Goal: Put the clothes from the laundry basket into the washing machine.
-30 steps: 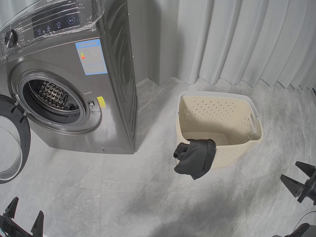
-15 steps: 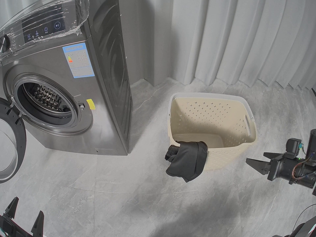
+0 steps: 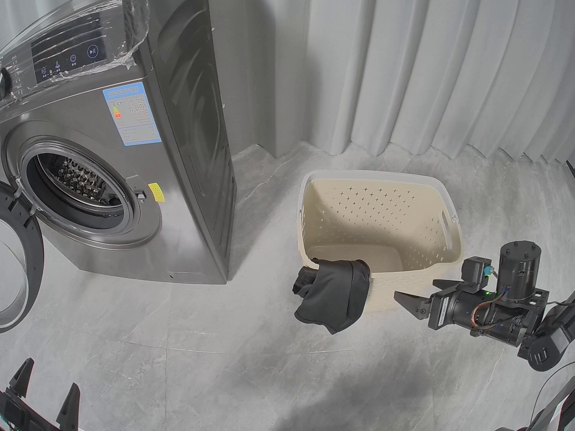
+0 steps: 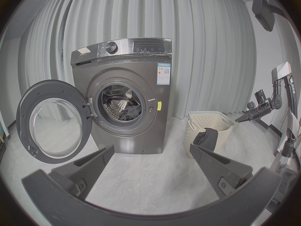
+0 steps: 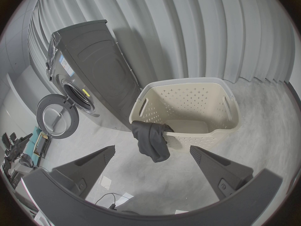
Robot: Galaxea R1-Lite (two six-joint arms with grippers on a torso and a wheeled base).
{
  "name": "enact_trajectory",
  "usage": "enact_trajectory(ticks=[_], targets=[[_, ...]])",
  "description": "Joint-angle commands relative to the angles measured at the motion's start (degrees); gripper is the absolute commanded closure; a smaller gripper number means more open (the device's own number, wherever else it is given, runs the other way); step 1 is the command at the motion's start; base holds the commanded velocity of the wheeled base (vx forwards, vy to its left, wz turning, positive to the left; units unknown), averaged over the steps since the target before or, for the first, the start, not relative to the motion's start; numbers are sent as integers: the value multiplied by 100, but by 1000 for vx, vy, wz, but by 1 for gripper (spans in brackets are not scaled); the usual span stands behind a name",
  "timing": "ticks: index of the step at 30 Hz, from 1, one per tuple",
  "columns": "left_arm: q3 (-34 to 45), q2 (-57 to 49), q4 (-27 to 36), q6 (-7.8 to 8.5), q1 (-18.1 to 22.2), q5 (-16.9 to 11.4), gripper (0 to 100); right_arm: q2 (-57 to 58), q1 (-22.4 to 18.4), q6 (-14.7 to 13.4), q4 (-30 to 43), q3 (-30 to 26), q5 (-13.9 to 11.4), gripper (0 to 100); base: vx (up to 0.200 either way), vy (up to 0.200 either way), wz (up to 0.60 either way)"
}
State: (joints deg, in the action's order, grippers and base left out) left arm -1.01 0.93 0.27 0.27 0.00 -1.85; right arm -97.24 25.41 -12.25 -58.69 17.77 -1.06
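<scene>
Long white pleated curtains [image 3: 419, 61] hang in deep folds across the back of the room, their hems meeting a pale grey marble-patterned tile floor [image 3: 239, 342] crossed by thin grout lines. A flat white wall section [image 3: 278, 61] stands beside the folds and reaches down to the tiles. In the right wrist view, a thin black cable [image 5: 106, 201] loops over the floor, close to a few small white scraps of paper [image 5: 106, 182] lying flat
</scene>
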Motion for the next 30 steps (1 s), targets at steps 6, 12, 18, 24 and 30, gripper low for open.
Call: enact_trajectory(ticks=[6, 12, 18, 24, 30], targets=[[92, -57, 0, 0, 0, 1, 0, -972, 237, -14, -319, 332, 27, 0, 0, 0, 0], [92, -57, 0, 0, 0, 1, 0, -1570, 360, -5, -679, 578, 124, 0, 0, 0, 0], [101, -57, 0, 0, 0, 1, 0, -2035, 448, 3, -1154, 675, 132, 0, 0, 0, 0], [92, -57, 0, 0, 0, 1, 0, -2132, 448, -5, -1180, 666, 132, 0, 0, 0, 0], [92, -57, 0, 0, 0, 1, 0, -2255, 500, -5, -1180, 675, 132, 0, 0, 0, 0]])
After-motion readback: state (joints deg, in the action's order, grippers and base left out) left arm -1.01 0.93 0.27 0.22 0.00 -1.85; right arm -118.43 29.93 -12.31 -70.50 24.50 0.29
